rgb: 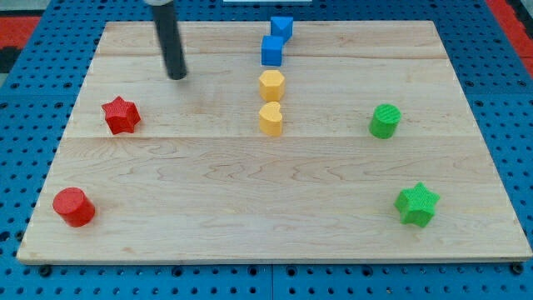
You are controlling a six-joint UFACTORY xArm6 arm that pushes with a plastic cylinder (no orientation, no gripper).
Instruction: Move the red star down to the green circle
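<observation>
Across the blue perforated base lies the tabletop, a pale wooden board of jointed planks with visible grain. Above it, the dark cylindrical rod ends in my tip, a plain tool with nothing to open or close, touching no block and standing up and to the right of the red star. The green circle, a ribbed cylinder, sits well apart at the view's right. Other pieces: green star, red cylinder, yellow hexagon, yellow heart, two blue blocks.
</observation>
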